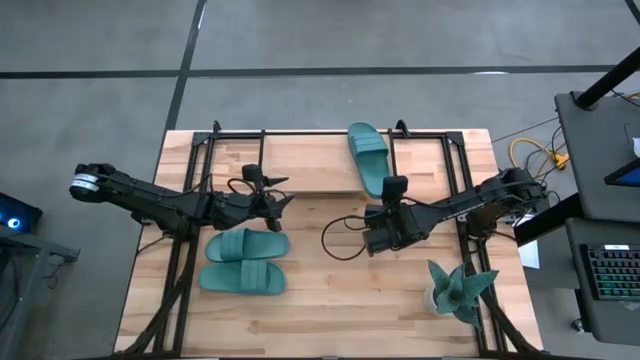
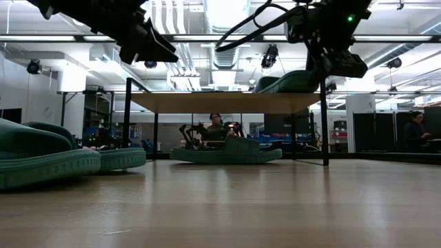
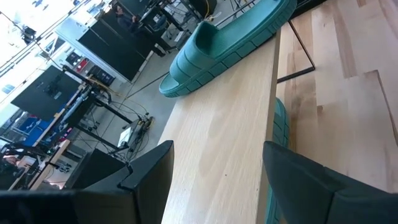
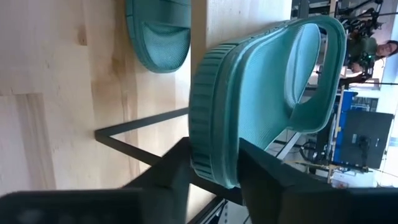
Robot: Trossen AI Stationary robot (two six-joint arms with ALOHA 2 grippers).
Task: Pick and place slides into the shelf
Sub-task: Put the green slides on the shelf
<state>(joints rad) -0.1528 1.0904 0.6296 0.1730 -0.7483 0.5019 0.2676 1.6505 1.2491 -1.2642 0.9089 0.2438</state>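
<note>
Currently the right end effector (image 4: 214, 171) has its fingers set either side of the heel end of a slide (image 4: 261, 99) lying on the shelf (image 1: 310, 165) top at its right end; whether they already pinch it is unclear. A good grip would bite the sole's edges squarely before lifting, keeping it level. That slide's long axis runs front to back on the board, slightly skewed. The left end effector (image 3: 211, 180), fingers apart and empty, hovers over the shelf's left part; two more slides (image 1: 245, 260) lie side by side on the counter (image 1: 330, 300).
</note>
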